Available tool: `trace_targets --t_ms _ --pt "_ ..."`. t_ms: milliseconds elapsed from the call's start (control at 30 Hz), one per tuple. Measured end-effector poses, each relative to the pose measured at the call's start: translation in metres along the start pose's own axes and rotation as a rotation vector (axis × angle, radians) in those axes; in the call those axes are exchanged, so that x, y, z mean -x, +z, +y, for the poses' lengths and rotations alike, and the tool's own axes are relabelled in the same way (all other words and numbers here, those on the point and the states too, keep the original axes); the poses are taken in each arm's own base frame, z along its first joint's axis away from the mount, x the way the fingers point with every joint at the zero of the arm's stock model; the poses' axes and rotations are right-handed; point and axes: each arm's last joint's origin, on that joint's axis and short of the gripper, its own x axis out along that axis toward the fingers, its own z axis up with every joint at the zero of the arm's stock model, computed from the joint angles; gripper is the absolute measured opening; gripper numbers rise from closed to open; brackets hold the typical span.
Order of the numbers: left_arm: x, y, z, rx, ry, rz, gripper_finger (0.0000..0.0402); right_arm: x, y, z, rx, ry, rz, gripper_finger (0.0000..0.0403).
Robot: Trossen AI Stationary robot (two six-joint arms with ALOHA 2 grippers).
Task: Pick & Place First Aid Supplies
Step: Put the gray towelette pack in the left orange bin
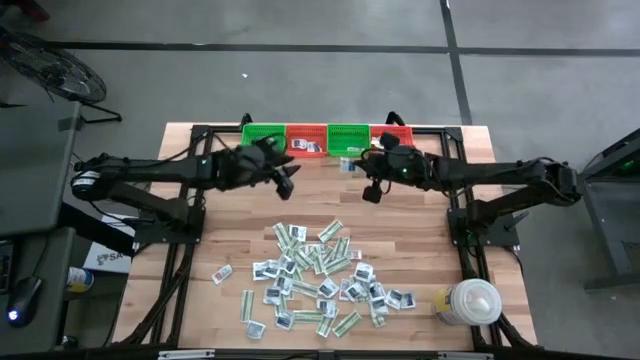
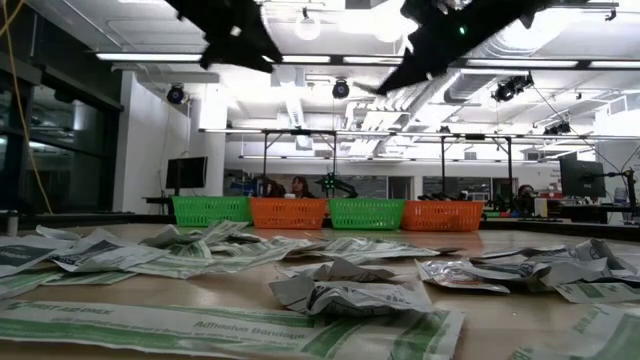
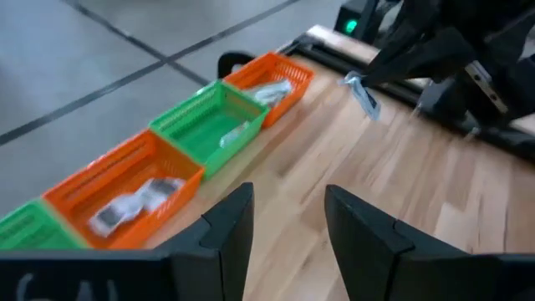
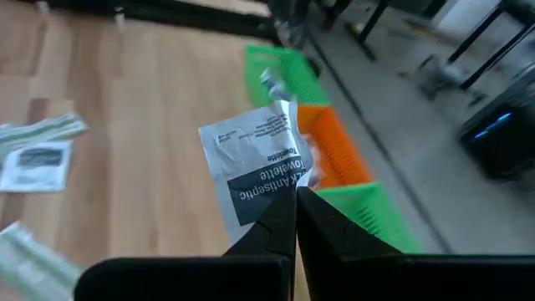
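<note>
The first aid supplies (image 1: 320,280) lie in a loose pile on the near half of the wooden table (image 1: 440,240). Some more lie in the row of green and orange baskets (image 1: 327,137) at the far edge. My right gripper (image 4: 294,209) hangs above the table before the baskets, shut on a grey and white antiseptic towelette packet (image 4: 259,167), whose top half is white with small print and whose lower half carries a dark band with white lettering. My left gripper (image 3: 288,221) hovers open and empty near the left baskets, facing the right arm. My right gripper pinches the towelette packet between its two fingertips at the packet's dark-printed end (image 4: 280,199). The fingers slant down from the table's right side. The packet sticks out past the fingertips (image 3: 361,92), lifted clear of the table.
A big white round lidded container (image 1: 468,302) stands at the near right corner. Bare wood lies between the pile and the baskets. In the low view, crumpled packets (image 2: 340,292) fill the foreground, and people sit in the room beyond the table.
</note>
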Motion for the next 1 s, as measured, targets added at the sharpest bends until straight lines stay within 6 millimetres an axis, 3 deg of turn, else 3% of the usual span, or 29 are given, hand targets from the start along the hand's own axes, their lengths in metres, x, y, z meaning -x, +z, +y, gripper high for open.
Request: trace_targets --t_ms 267,500,767,1000 --pt "-0.041 0.011 0.012 0.057 -0.166 -0.065 0.0147 0.01 0.029 -0.013 0.104 -0.114 -0.032 0.0" --pt "-0.07 0.017 0.01 0.114 -0.289 -0.195 0.0147 0.012 0.034 -0.015 0.184 -0.151 -0.026 0.0" --pt "-0.089 0.012 0.005 0.198 -0.356 -0.217 0.0147 0.012 0.037 -0.012 0.243 -0.171 -0.048 0.0" --pt "-0.092 0.014 0.004 0.215 -0.345 -0.261 0.0147 0.011 0.038 -0.009 0.272 -0.141 -0.058 0.0"
